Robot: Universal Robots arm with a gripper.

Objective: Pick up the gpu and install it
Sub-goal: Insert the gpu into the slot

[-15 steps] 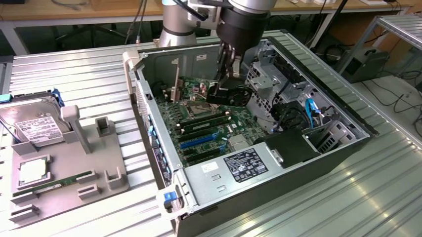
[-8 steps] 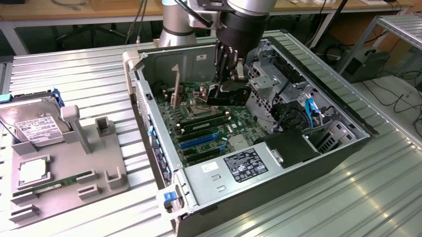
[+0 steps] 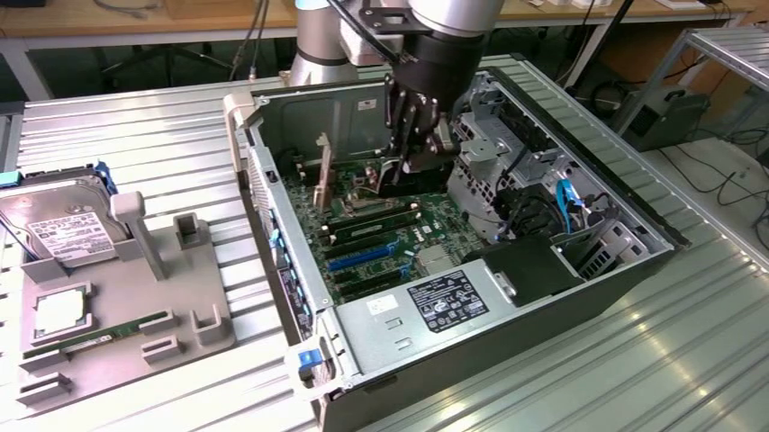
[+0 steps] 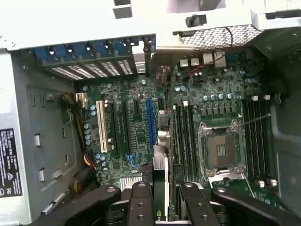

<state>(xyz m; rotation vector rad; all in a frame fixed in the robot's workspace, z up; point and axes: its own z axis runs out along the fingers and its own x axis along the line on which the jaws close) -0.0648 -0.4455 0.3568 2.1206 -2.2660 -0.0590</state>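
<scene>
One thin card, the gpu (image 4: 162, 157), is held edge-on in the hand (image 4: 163, 188), whose fingers are pressed against its two flat faces. It is carried inside the open case (image 3: 541, 360), over the motherboard (image 4: 136, 136). Whether it touches the board cannot be told. Its silvery end is turned toward the case wall lined with slot covers (image 4: 89, 70). The case is laid on its side at the middle of the table (image 3: 144, 135). A hard drive (image 3: 60, 220) is seen in a grey holder (image 3: 193, 310) near the table's edge at the exterior view's left.

The gpu is judged light and stiff, yet fragile: it is a board with a dark-shrouded cooler on one face and a row of edge contacts that could be scratched or cracked by side load. A hold across the flat faces, near the upper edge and about the middle of its length, is judged soundest. Tilt is limited that way, and the contacts and bracket are left clear. Little slip is expected, though scant purchase is given by so thin a card.
</scene>
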